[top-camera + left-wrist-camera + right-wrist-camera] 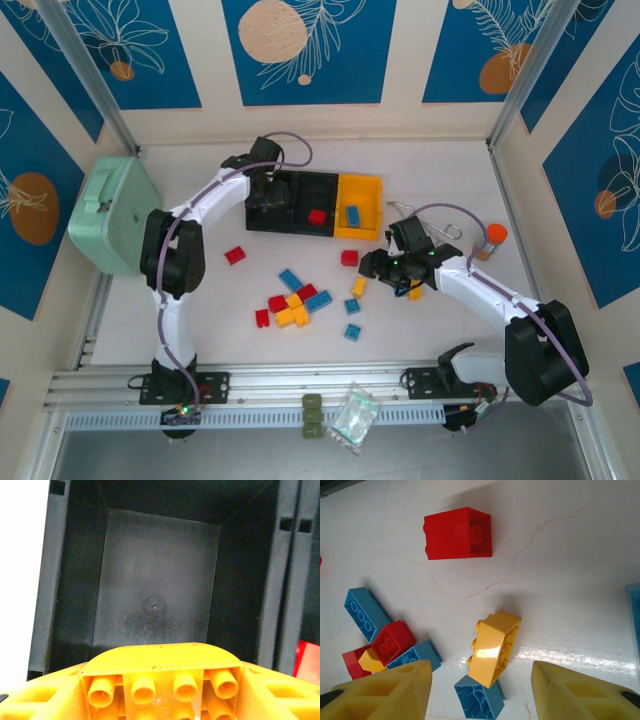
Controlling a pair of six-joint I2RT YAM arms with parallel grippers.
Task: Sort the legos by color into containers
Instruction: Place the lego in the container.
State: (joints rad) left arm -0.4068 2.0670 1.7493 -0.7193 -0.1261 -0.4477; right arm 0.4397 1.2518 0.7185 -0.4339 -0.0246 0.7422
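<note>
Brick (161, 666) (yellow, studded, glossy plastic)

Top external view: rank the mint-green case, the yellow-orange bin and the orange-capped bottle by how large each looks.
1. mint-green case, clearly the largest
2. yellow-orange bin
3. orange-capped bottle, the smallest
No two look close in size.

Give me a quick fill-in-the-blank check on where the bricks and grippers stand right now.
The left gripper holds a ___ brick over the left bin.
The middle bin contains one ___ brick.
The yellow bin contains one ___ brick.
The right gripper hovers, jaws ___, above a loose yellow brick.
Answers: yellow; red; blue; open.
</note>
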